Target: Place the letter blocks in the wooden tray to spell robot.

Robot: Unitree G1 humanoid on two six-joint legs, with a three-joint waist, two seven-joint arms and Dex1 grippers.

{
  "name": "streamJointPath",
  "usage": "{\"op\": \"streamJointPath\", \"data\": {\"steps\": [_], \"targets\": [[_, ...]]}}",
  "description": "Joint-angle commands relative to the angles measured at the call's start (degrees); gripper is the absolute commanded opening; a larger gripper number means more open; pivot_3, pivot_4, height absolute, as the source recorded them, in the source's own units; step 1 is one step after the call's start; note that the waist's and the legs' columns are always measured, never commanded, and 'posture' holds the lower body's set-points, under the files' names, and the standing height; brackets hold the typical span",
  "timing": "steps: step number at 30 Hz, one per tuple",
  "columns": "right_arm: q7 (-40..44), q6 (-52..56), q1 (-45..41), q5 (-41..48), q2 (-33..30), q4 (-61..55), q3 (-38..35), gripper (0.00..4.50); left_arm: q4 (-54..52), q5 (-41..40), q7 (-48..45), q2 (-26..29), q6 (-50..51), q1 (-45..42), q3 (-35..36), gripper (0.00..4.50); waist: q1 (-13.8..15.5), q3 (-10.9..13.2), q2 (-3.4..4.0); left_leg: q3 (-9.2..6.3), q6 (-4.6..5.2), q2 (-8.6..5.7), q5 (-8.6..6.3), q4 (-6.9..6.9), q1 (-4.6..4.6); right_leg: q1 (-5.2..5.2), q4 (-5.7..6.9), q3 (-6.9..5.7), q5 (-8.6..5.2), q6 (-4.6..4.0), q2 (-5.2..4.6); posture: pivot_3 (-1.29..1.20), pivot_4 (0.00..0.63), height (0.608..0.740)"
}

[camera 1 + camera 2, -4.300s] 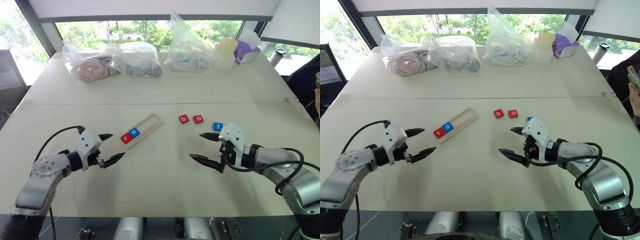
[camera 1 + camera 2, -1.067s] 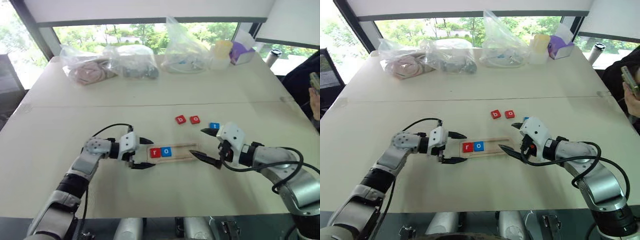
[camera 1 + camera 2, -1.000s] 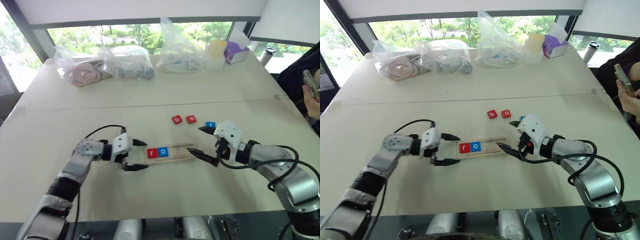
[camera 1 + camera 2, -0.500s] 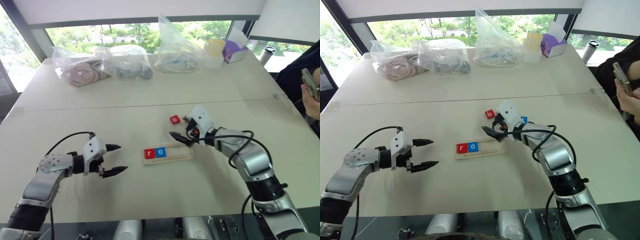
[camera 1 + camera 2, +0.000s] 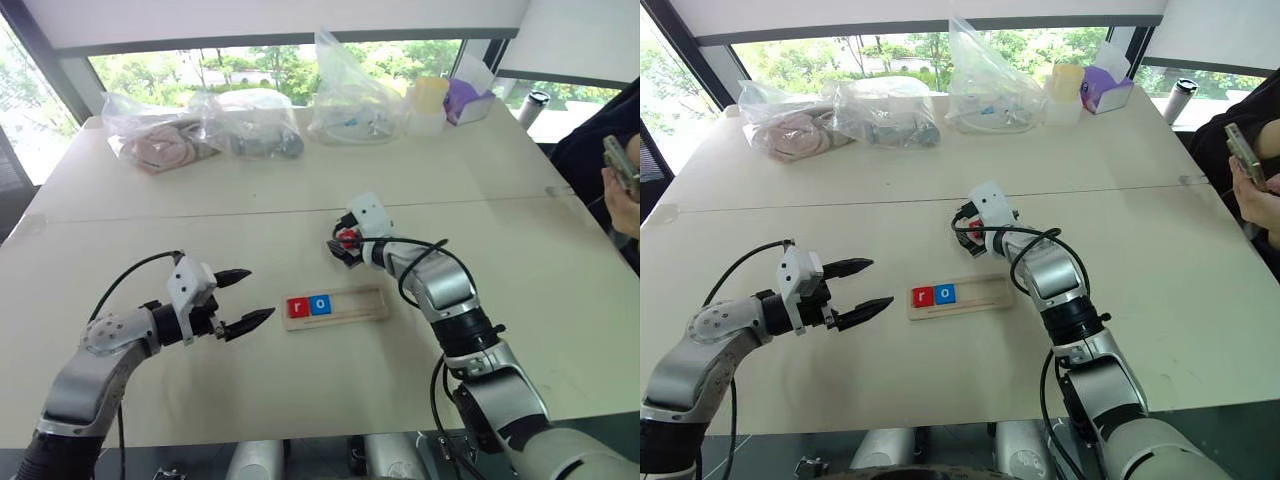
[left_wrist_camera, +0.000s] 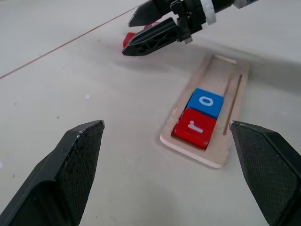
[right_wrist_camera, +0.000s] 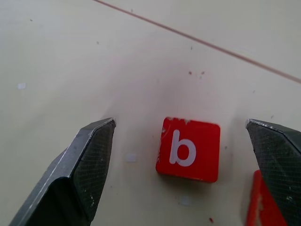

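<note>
Daylight is pouring in through the windows [image 5: 270,62] beyond the table's far edge, blowing out the greenery outside and leaving the pale table [image 5: 500,180] evenly bright. Glare is glinting off the clear plastic bags [image 5: 350,95] along that far edge. Soft, faint shadows are falling toward the table's near edge beneath the wooden tray [image 5: 335,306] and the arms. The head views are bending straight lines near their corners. In the wrist views, the near fingers [image 7: 89,165] are looming large and slightly soft.
</note>
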Motion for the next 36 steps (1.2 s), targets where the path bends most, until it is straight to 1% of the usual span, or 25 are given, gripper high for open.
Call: {"op": "streamJointPath", "data": {"steps": [1,4,6,7,8,9,10,11,12,16,19,22,25,27,28,31,36], "targets": [[-0.3,1.5,-1.9,-0.1,1.2,1.1,-1.2,4.5,-2.9,-0.3,1.0,0.0,-0.3,0.4,1.0,4.45,0.0,0.0,0.0,0.01,0.0,0.0,0.0,0.01,0.01,0.0,0.0,0.02,0.0,-0.01,0.0,0.0,0.15,0.74],[-0.2,3.9,-1.5,0.1,1.7,0.2,-1.1,4.5,-3.1,-0.2,1.6,0.1,-0.4,0.6,1.3,4.45,0.0,0.0,0.0,0.02,0.0,0.0,0.0,0.0,0.02,0.0,0.0,0.02,0.01,-0.02,0.0,0.0,0.15,0.74],[-0.5,5.8,-0.8,0.2,1.9,-1.0,-1.3,3.94,-3.2,-0.1,2.0,0.1,-0.5,0.6,1.2,4.5,0.0,0.0,0.0,0.02,0.0,0.01,0.0,-0.01,0.02,0.0,0.0,0.02,0.01,-0.02,0.01,0.0,0.15,0.74],[-0.6,6.5,-0.3,0.2,1.9,-1.7,-1.3,3.63,-3.2,-0.1,2.2,0.0,-0.5,0.6,1.1,4.5,0.0,0.0,-0.01,0.02,0.0,0.01,0.0,-0.01,0.02,0.0,0.0,0.02,0.01,-0.02,0.01,0.0,0.15,0.74],[-0.6,7.4,0.1,0.1,1.8,-2.6,-1.1,3.19,-3.1,-0.1,2.3,0.0,-0.5,0.5,1.1,4.5,0.0,0.0,-0.01,0.02,0.0,0.01,0.0,-0.01,0.02,0.0,0.0,0.02,0.01,-0.01,0.01,0.0,0.15,0.74],[-0.5,8.4,0.7,0.1,1.5,-4.0,-1.0,2.63,-3.0,-0.1,2.5,0.0,-0.5,0.4,1.1,4.5,0.0,0.0,-0.01,0.02,0.0,0.01,0.0,0.0,0.01,0.0,0.0,0.02,0.01,-0.02,0.0,0.0,0.15,0.74],[-0.4,9.4,1.4,0.2,1.2,-5.5,-0.9,1.94,-2.9,0.0,2.7,0.0,-0.5,0.1,1.0,4.5,0.0,0.0,-0.02,0.03,0.0,0.01,0.0,0.0,0.02,-0.01,0.0,0.03,0.0,-0.02,0.0,0.0,0.15,0.74],[-0.4,10.6,2.0,0.3,1.0,-6.9,-0.8,1.63,-2.7,0.0,2.8,-0.1,-0.5,-0.1,1.0,4.5,0.0,0.0,-0.02,0.03,0.0,0.01,0.0,0.0,0.02,-0.01,0.0,0.03,0.0,-0.02,0.0,0.0,0.15,0.74],[-0.2,11.4,2.5,0.3,0.7,-8.0,-0.6,1.21,-2.6,0.0,3.1,-0.2,-0.4,-0.4,0.9,4.5,0.0,0.0,-0.02,0.03,0.0,0.01,0.0,-0.01,0.02,-0.01,0.0,0.03,0.0,-0.02,0.0,0.0,0.15,0.74],[0.5,13.7,3.8,0.1,-0.7,-12.0,0.4,1.18,-1.9,0.3,3.4,-0.6,-0.5,-1.2,0.3,4.5,0.0,0.0,-0.02,0.03,0.01,0.01,0.0,-0.02,0.02,-0.02,0.0,0.03,0.0,-0.02,0.01,0.0,0.15,0.74],[0.6,16.1,3.3,0.0,-2.7,-16.8,-0.5,1.18,-1.6,0.5,3.3,-1.1,-0.7,-1.7,0.1,4.5,0.0,0.0,-0.01,0.04,0.01,0.01,0.0,-0.02,0.0,-0.04,0.0,0.03,0.0,-0.02,0.01,0.0,0.15,0.74],[1.0,21.0,3.2,1.3,-4.9,-22.7,-3.2,1.18,-1.6,0.5,3.2,-1.5,-0.6,-2.0,-0.2,4.5,0.0,0.0,-0.01,0.05,0.0,0.01,0.0,-0.02,-0.02,-0.07,0.0,0.04,0.0,-0.02,0.01,0.0,0.15,0.74],[3.0,34.5,7.6,3.8,-11.3,-36.9,-9.8,1.18,-1.7,0.4,1.9,-1.9,-0.8,-2.1,-1.3,4.5,0.4,0.0,0.0,0.04,0.0,0.01,0.0,-0.02,-0.06,-0.09,0.0,0.03,-0.01,-0.01,0.01,0.0,0.15,0.74],[3.3,43.1,10.5,4.9,-12.5,-43.6,-13.9,1.18,-1.5,0.7,1.7,-2.1,-1.0,-2.3,-1.7,4.5,0.8,0.0,-0.03,0.0,0.0,-0.01,0.0,-0.01,-0.16,-0.09,-0.08,0.0,-0.03,0.03,-0.02,0.0,0.15,0.74],[2.9,44.8,12.0,5.2,-12.6,-45.6,-15.2,1.18,-1.3,0.7,1.7,-2.2,-1.0,-2.6,-1.8,4.5,0.9,0.0,-0.04,0.03,0.0,-0.01,-0.01,0.0,-0.15,-0.09,-0.1,0.01,-0.03,0.03,-0.02,0.0,0.15,0.74],[0.5,45.6,17.2,5.8,-9.6,-48.9,-19.0,1.18,-0.3,0.8,1.1,-2.3,-1.2,-3.8,-2.4,4.5,0.2,0.0,-0.05,0.07,0.01,0.02,-0.01,0.0,-0.11,-0.11,-0.08,0.03,-0.12,-0.14,0.0,0.0,0.15,0.74],[-3.2,45.6,22.9,5.4,-5.7,-50.6,-20.5,1.18,1.0,1.0,0.4,-2.3,-1.3,-5.7,-3.0,4.5,-0.1,0.0,-0.05,0.12,0.01,0.14,-0.01,-0.02,-0.03,-0.11,-0.07,0.05,-0.15,-0.11,0.13,0.0,0.15,0.74]]}}
